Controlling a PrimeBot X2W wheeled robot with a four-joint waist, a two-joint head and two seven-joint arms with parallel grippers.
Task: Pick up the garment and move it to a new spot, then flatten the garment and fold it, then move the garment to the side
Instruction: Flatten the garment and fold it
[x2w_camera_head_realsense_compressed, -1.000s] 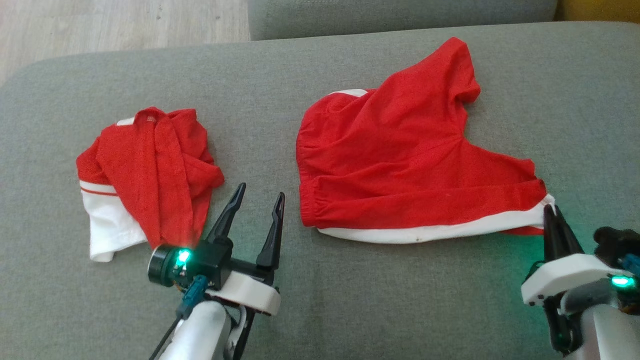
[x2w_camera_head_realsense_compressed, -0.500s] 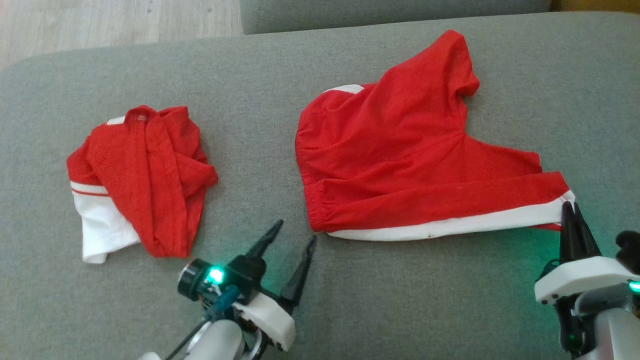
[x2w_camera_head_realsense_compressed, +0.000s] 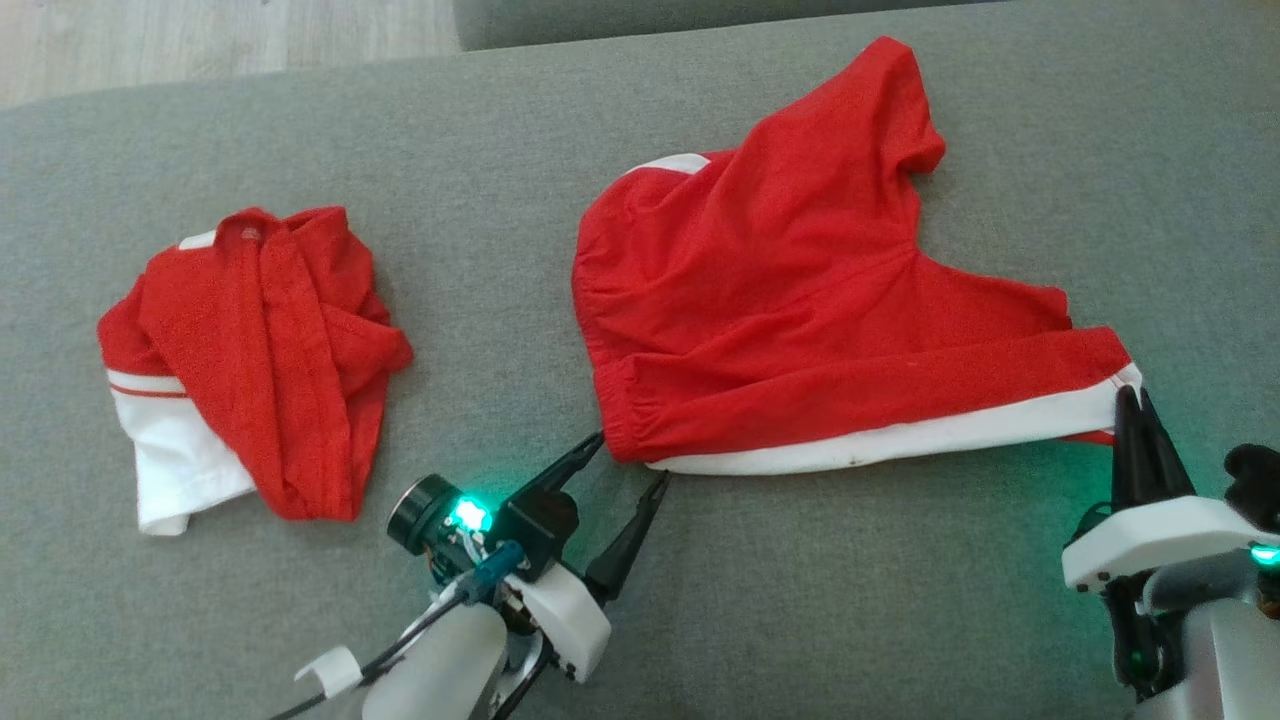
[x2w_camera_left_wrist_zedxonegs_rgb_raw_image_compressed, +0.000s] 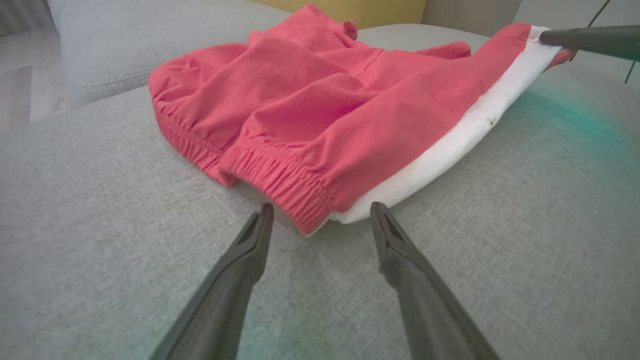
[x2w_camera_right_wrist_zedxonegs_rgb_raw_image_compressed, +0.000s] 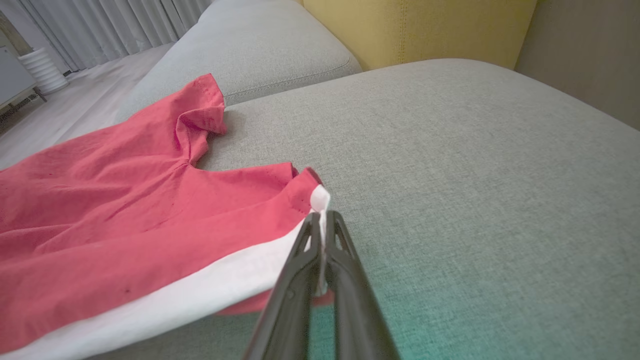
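While your right gripper has its two dark fingers pressed together on the white-edged hem corner of the red garment, your left gripper stands with fingers spread wide, its tips low over the sofa seat and just short of the elastic waistband corner, not closed on anything. The garment lies right of the middle of the seat, rumpled, one leg thrown up toward the back, its white stripe running along the near edge between your two grippers.

You are, by the look of it, in the flattening step, with one corner taken and the other about to be. Next you need to ease the left gripper forward until the waistband sits between the fingers, then close, taking cloth only and none of the seat cover. After that, draw the two corners apart to tension the near edge.

As for containers, you have no bin or basket to reckon with: the seat alone carries things, namely this garment and a second garment, red and white, bunched well apart to the left
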